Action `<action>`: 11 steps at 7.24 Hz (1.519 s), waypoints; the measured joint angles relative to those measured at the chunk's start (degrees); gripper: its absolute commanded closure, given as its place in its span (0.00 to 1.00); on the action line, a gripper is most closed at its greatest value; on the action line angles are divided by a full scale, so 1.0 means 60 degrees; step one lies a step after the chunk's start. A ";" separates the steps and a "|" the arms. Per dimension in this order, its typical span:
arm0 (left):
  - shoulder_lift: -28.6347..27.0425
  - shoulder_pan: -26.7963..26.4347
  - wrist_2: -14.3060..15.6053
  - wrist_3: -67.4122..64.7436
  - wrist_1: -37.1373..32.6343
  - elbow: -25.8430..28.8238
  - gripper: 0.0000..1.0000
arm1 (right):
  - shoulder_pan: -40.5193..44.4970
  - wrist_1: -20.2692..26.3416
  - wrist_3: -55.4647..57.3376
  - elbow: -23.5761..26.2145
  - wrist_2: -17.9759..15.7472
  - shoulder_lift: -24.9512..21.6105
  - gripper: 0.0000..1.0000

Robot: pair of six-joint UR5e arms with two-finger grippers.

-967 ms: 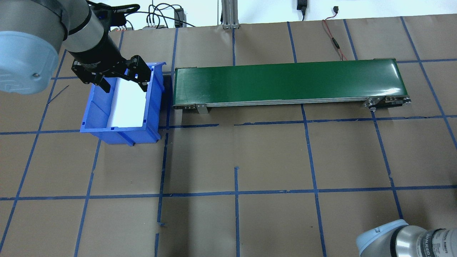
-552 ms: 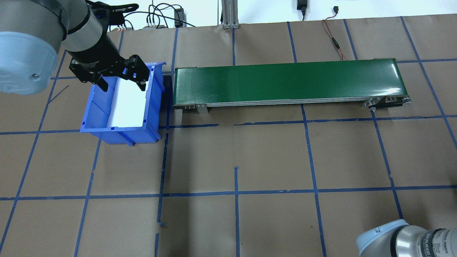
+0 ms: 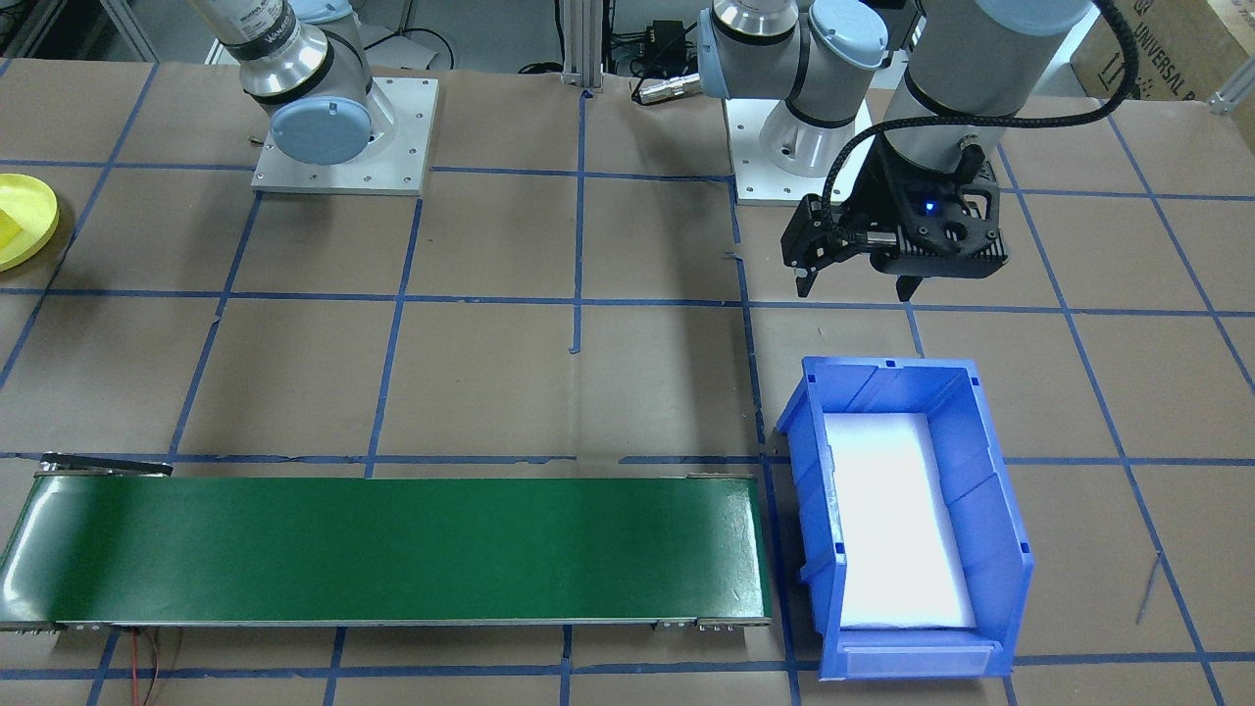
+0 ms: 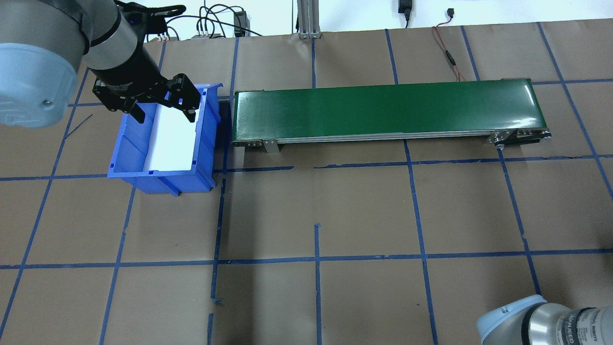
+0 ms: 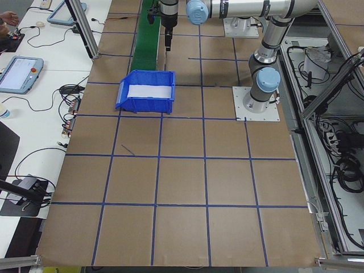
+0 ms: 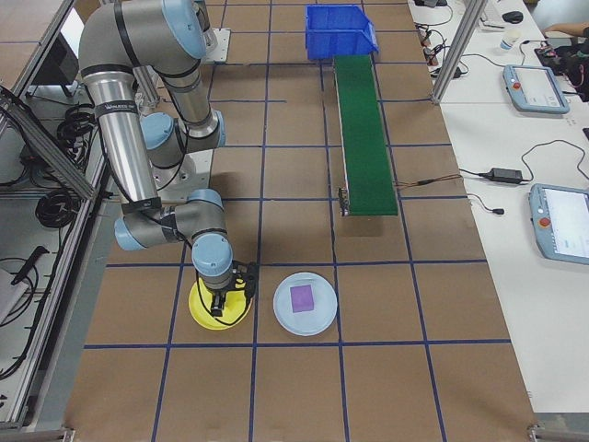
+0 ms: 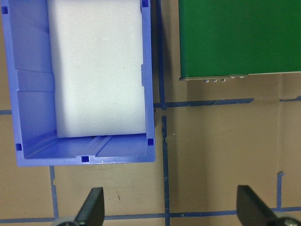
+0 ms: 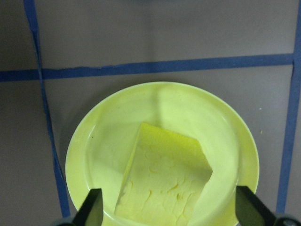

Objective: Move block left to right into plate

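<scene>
Standing spread and empty, the jaws of the right gripper (image 8: 167, 214) hung over a pale-yellow, matte, rough-faced square block (image 8: 163, 182), which lay flat inside the small round bright-yellow plastic plate (image 8: 162, 101) with its glossy shallow rim, so the delivery looked complete. Spread and empty likewise, the jaws of the left gripper (image 4: 163, 115) hovered above the blue rectangular plastic bin (image 4: 163, 179), its white floor bare, beside the smooth green conveyor belt (image 4: 388, 109) on the brown paper-covered bench (image 4: 364, 211).

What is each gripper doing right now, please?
Left gripper: open, empty, near the blue bin.
Right gripper: open, empty, above the yellow block in the yellow plate.
</scene>
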 measured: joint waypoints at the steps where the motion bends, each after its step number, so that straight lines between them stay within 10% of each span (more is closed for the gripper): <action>1: 0.0000 0.0000 -0.0001 0.0001 0.0000 0.0000 0.00 | 0.0610 0.0199 0.0023 -0.0267 0.0020 -0.0256 0.00; 6: 0.0013 -0.0001 -0.0002 -0.0012 -0.0003 -0.0001 0.00 | 0.5129 0.5062 0.3709 -0.2591 0.0037 -0.2264 0.00; 11: 0.0015 -0.0001 -0.0002 -0.0013 -0.0028 -0.0001 0.00 | 1.0793 0.6296 1.1197 -0.3266 0.0107 -0.3125 0.00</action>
